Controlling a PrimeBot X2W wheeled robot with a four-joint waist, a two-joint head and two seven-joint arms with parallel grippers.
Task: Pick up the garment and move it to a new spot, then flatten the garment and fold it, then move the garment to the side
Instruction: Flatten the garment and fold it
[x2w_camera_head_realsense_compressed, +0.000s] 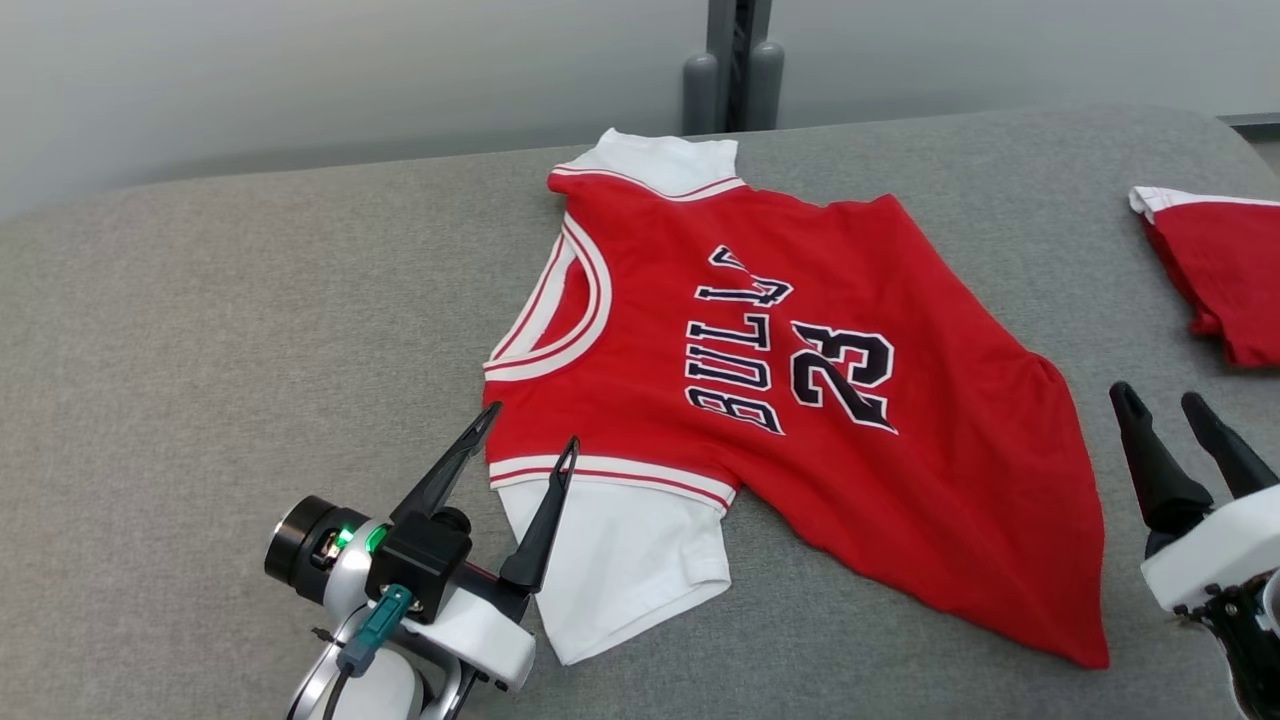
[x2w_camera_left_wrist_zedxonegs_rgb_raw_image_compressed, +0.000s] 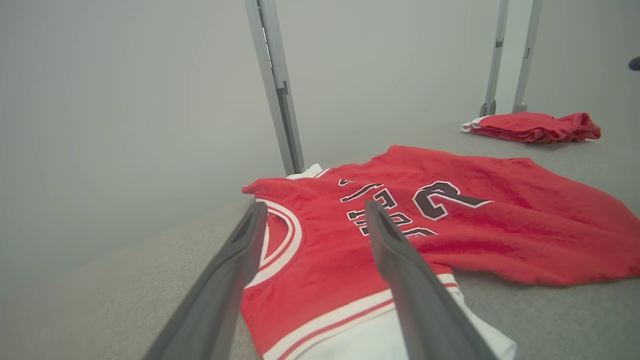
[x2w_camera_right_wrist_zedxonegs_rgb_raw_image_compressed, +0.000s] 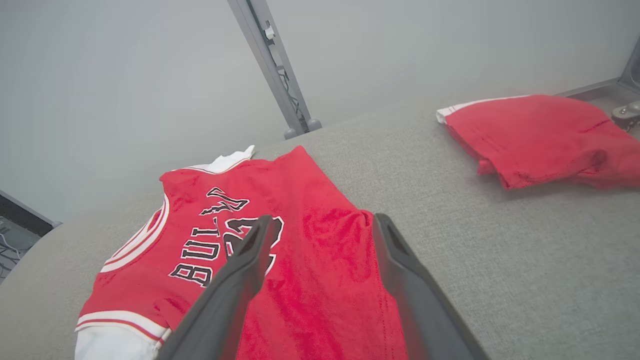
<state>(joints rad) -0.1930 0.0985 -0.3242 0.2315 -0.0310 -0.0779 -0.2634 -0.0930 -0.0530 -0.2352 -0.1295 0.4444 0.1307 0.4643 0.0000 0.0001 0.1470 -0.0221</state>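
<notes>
Grey fabric-covered table (x2w_camera_head_realsense_compressed: 200, 350) held a red basketball jersey with white sleeves (x2w_camera_head_realsense_compressed: 800, 400), spread flat mid-table. Folded red garment (x2w_camera_head_realsense_compressed: 1220, 270) lay far right. Left gripper (x2w_camera_head_realsense_compressed: 534, 425) sat at the near sleeve, jaws apart, empty. Right gripper (x2w_camera_head_realsense_compressed: 1157, 395) was beside the hem, jaws apart, empty.

A grey fabric table (x2w_camera_head_realsense_compressed: 200, 350) (evenly lit) sits before a pale wall (x2w_camera_head_realsense_compressed: 300, 80) and metal post (x2w_camera_head_realsense_compressed: 737, 50)
</notes>
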